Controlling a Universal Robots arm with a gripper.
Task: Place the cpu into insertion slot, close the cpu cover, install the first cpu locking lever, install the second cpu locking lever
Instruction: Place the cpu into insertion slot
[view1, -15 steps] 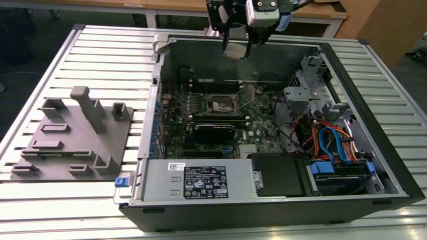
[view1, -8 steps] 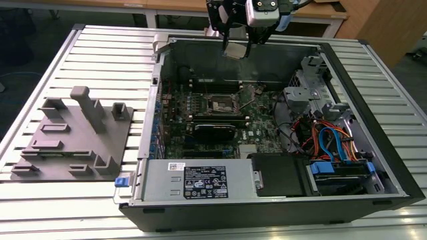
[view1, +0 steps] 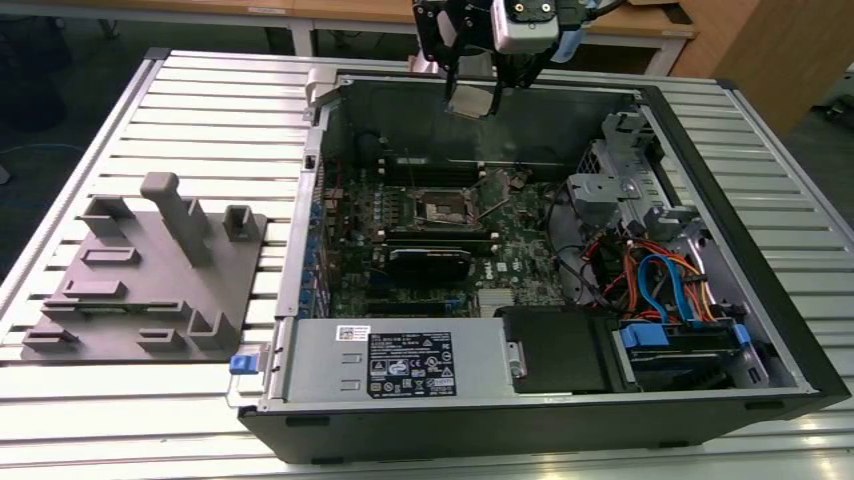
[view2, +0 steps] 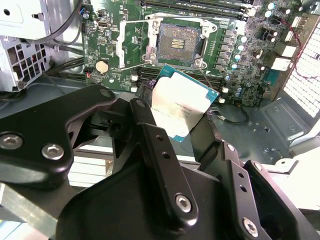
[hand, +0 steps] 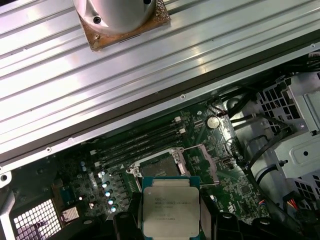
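Claw: the black two-fingered claw (view1: 478, 88) pinches the pale, silvery square cpu (view2: 182, 105) by its edges.
Cpu: held in the air over the open black computer case's (view1: 747, 200) far wall, well apart from the socket.
Progress: the silvery-rimmed square insertion slot (view2: 177, 42) lies empty and the thin silvery cpu cover (view2: 120, 46) stands open beside it. Seating, closing and both levers remain.
Around: a slatted metal worktop (view1: 200, 110) and a grey moulded fixture (view1: 147, 270). Nothing appears to bar the slot.
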